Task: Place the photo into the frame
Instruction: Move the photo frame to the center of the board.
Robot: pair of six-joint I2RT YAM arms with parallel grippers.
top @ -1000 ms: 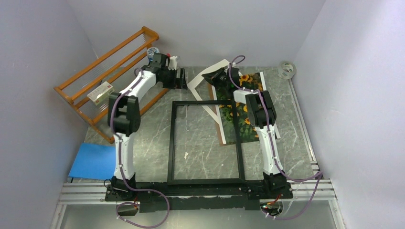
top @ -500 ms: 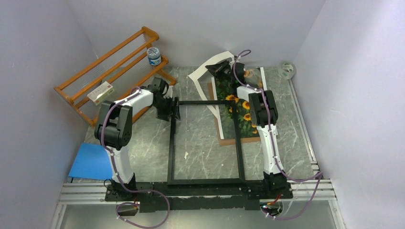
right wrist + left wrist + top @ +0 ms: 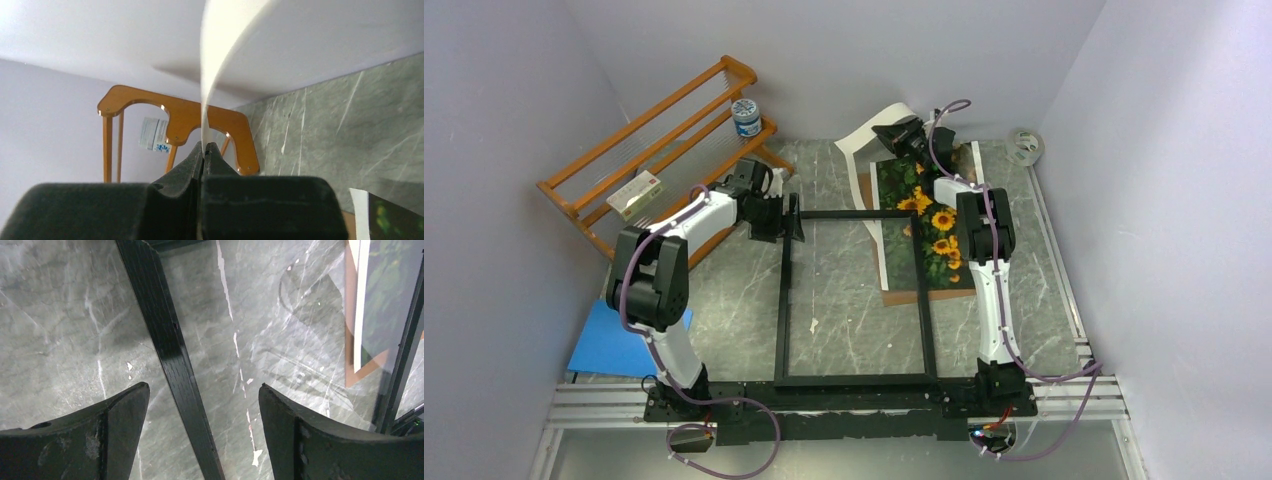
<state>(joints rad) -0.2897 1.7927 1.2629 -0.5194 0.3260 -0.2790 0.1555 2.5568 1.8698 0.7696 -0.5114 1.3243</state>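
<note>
An orange rack [image 3: 734, 72] bearing a jar [image 3: 746, 117] stands near a blue sheet [image 3: 619, 340].

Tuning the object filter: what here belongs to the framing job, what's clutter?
Job: photo, frame, right gripper shut on white mat, left gripper open over frame rail.
Clutter: orange wooden rack, jar, blue sheet, brown cardboard board, tape roll.

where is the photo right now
Top view: the photo lies far right on the brown board, crossed by the frame, a curled white mat in the right pincer.
</note>
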